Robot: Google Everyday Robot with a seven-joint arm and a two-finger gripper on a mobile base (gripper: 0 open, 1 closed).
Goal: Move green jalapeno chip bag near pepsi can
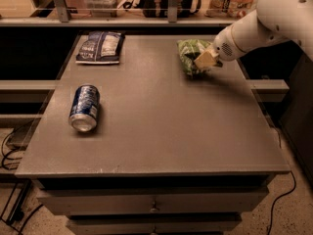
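The green jalapeno chip bag (189, 54) is bunched up and partly lifted at the back right of the grey table (161, 121). The gripper (207, 59) comes in from the right on a white arm and sits over the bag's near right corner, covering part of it. The pepsi can (84, 107) lies on its side at the left of the table, silver top rim toward the front, well apart from the bag.
A dark blue chip bag (100, 46) lies at the back left corner. A shelf with a rail and assorted items runs behind the table. Drawers sit under the front edge, and cables lie on the floor at left and right.
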